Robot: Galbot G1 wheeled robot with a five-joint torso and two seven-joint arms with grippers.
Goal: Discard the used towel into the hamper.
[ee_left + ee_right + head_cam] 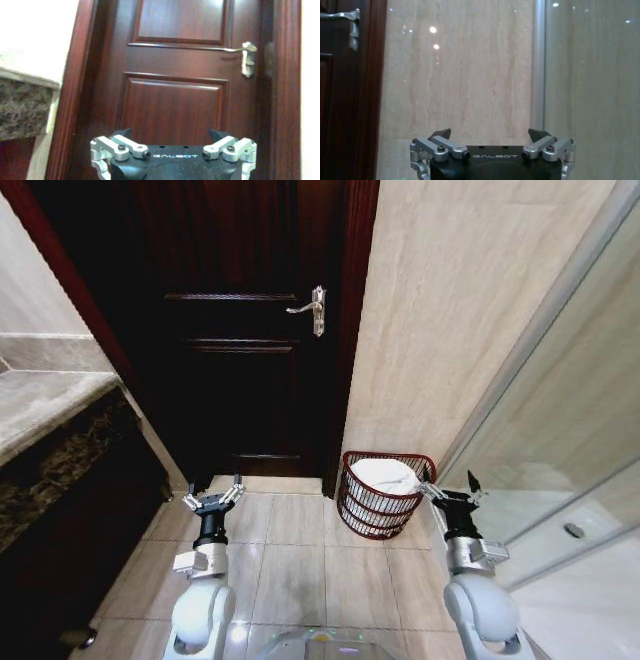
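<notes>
The hamper [352,490], a dark reddish-brown wire basket, stands on the tiled floor against the beige wall, right of the door. A white towel [385,476] lies bundled inside it. My right gripper [448,486] hovers open just right of the hamper's rim, holding nothing. In the right wrist view the right gripper [490,134] faces the beige wall with its fingers spread. My left gripper [213,492] is open and held low in front of the door, well left of the hamper. From the left wrist camera the left gripper [170,134] points at the door panel.
A dark wooden door [240,330] with a silver handle [310,308] is straight ahead. A stone counter [50,405] over a dark cabinet runs along the left. A glass shower partition [560,430] with a metal frame stands on the right. Open floor tiles [300,560] lie between the arms.
</notes>
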